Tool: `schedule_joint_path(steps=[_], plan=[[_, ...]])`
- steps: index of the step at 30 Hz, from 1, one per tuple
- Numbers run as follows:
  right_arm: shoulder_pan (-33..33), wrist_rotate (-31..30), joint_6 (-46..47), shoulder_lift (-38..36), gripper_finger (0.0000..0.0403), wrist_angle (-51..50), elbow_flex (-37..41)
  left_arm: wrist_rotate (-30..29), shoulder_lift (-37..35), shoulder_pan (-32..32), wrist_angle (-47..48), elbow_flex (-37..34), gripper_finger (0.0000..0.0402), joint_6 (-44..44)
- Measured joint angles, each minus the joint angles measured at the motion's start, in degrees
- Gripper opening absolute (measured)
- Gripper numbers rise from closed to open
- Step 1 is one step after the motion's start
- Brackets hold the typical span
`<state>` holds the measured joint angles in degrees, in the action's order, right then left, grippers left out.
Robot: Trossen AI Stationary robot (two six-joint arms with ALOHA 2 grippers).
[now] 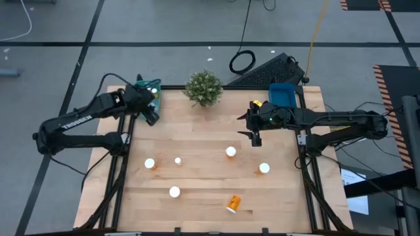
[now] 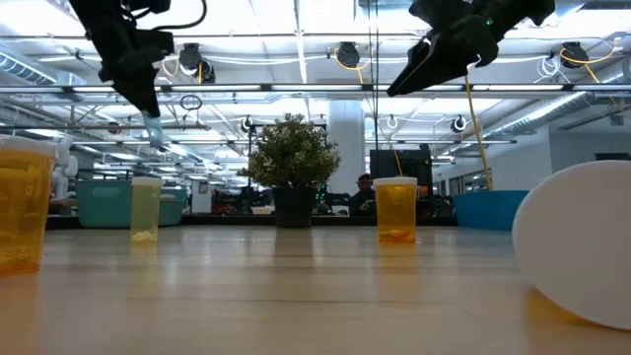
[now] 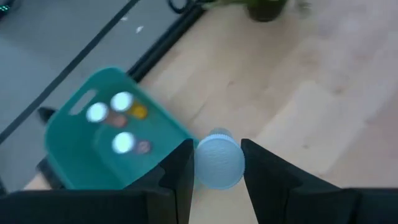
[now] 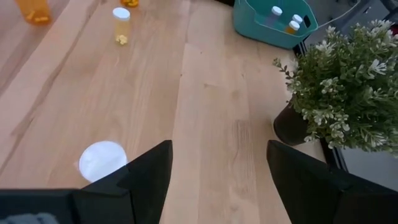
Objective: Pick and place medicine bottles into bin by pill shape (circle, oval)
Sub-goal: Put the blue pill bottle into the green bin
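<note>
One light blue bottle (image 3: 217, 162) is pinched in the left gripper (image 3: 214, 163) jaws beside the teal bin (image 3: 74, 146); early release risks missing it, while the right gripper (image 4: 217, 165) jaws stand spread.

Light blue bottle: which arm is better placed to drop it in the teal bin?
Left. The left gripper is shut on the light blue bottle, beside the teal bin. The right gripper is open, empty, across the table.
</note>
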<state>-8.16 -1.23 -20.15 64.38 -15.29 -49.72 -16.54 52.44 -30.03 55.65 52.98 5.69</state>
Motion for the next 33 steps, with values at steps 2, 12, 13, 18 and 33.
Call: schedule_joint_path(steps=[2,12,13,18,33], plan=[[0.00,0.00,-0.28,0.00,0.0254,0.00,-0.01,-0.16,0.01,-2.40,-0.12,0.01,0.0124,-0.41],[-0.11,-0.04,-2.03,0.02,0.0253,0.70,-0.01,2.04,4.99,-12.71,-3.99,0.01,0.0124,-5.59],[-0.11,-0.04,-2.04,0.04,0.0254,0.65,-0.01,2.22,6.17,-13.23,-4.44,0.01,0.0124,-6.37],[-0.11,-0.04,-2.02,0.04,0.0254,0.32,-0.01,3.03,11.57,-14.83,-6.84,0.01,0.0124,-7.14],[-0.11,-0.02,-2.02,0.04,0.0254,-0.83,-0.01,4.09,16.96,-17.74,-9.45,0.01,0.0124,-8.43]])
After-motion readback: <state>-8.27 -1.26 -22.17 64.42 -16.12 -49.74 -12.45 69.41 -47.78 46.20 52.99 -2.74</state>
